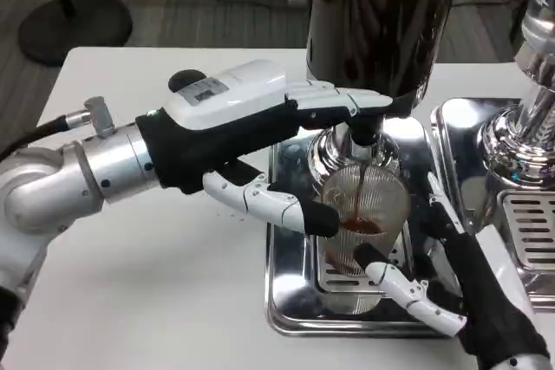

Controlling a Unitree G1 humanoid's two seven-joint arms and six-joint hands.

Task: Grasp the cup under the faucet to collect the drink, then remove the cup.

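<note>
Dispenser tank (381, 15): top cut off by the far edge.
Right hand (451, 288): wrist and forearm cut off at the near right corner.
Cup (360, 231): left side hidden behind the left hand (260, 127)'s fingers.
Second machine (529, 119): cut off by the right edge.

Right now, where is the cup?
The cup stands on the metal tray under the faucet, right of centre, between both hands, dark drink pouring in.

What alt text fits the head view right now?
A ribbed clear cup under the faucet catches dark drink, beside the open right hand, while the left hand reaches to the faucet over a metal drip tray.
</note>
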